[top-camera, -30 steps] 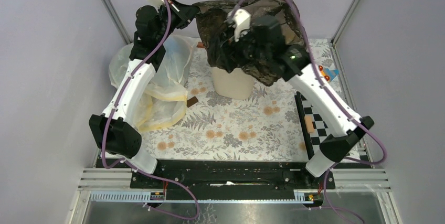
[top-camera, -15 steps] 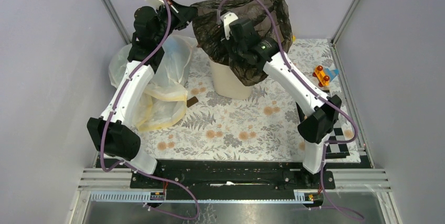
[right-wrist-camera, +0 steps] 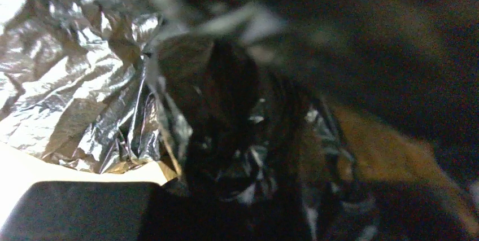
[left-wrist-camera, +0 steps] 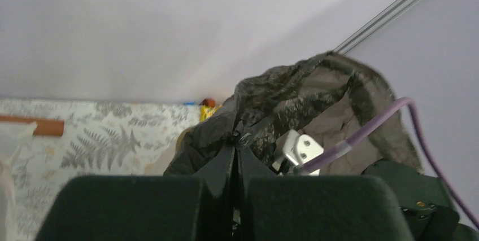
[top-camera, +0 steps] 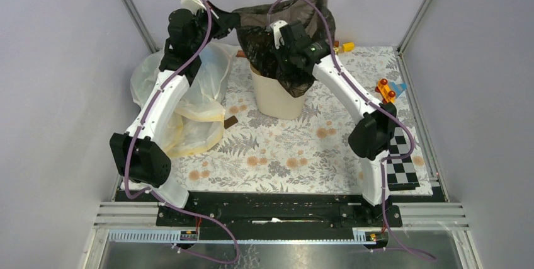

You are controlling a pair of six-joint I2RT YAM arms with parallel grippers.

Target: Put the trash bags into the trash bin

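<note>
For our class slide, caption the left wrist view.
Left tool shut on the crinkled black trash bag, floral table cover behind.

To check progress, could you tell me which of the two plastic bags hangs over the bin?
The glossy black bag, pinched by the left hand above the cream bin; the translucent yellowish bag lies on the table beside it.

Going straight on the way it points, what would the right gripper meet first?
The black bag, bunched right before the right gripper; the bin probably lies beyond, though depth is unclear.
</note>
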